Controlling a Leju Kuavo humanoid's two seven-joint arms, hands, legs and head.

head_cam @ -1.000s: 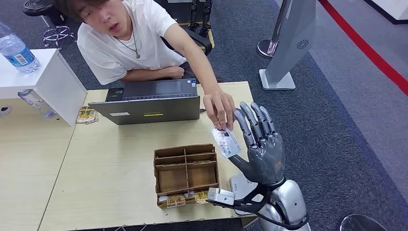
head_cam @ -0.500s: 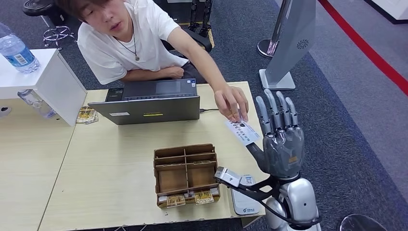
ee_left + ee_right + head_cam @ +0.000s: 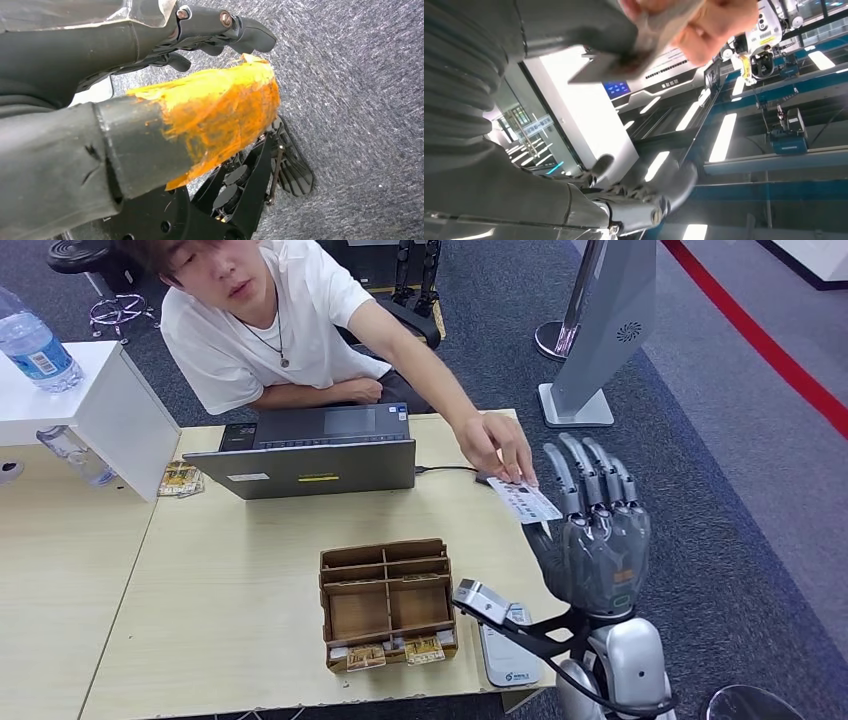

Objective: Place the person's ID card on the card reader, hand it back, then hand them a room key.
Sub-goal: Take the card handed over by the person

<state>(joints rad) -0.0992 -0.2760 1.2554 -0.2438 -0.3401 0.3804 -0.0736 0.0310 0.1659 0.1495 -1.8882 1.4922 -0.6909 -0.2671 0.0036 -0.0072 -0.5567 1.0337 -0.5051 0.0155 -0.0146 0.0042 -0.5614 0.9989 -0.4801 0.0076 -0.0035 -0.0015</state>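
My right hand [image 3: 596,537] is raised beyond the table's right edge, palm toward the person, fingers straight and apart. The ID card [image 3: 526,501] lies between its thumb and fingers, against the thumb; the person's hand [image 3: 503,448] pinches the card's far end. In the right wrist view the card [image 3: 639,50] sits under the grey thumb [image 3: 574,22], with the person's fingers [image 3: 696,25] on it. The white card reader [image 3: 503,658] lies at the table's front right. Room key cards [image 3: 392,651] fill the front row of the cardboard organizer [image 3: 385,595]. My left hand [image 3: 190,100] hangs over carpet, holding nothing.
A grey laptop [image 3: 312,456] stands between the person and the organizer. A white box [image 3: 95,405] with a water bottle [image 3: 33,343] on it is at the far left. A grey kiosk stand [image 3: 598,335] rises on the carpet behind the table's right corner.
My right hand has moved to the right and slightly up, off the reader and past the table edge. The card and the person's hand on it have travelled along with it.
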